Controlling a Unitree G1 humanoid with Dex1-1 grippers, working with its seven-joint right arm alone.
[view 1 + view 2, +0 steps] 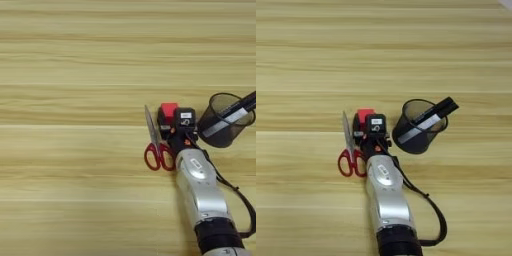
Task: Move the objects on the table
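The pincer (367,120) sits over the red cube (365,114); whether it grips the cube I cannot tell. Scissors (349,150) lie just left of the cube, the pen cup (418,132) with its marker (431,120) to the right. A sideways sweep could knock either.

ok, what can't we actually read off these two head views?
- Pincer fingers: hidden by its own black housing in both views; open or shut can't be told.
- Red cube: only its top edge shows behind the pincer; contact unclear.
- Marker: tip cut off by the right edge in the left eye view; lower end hidden inside the mesh cup.
- Scissors: right handle loop partly covered by the forearm.
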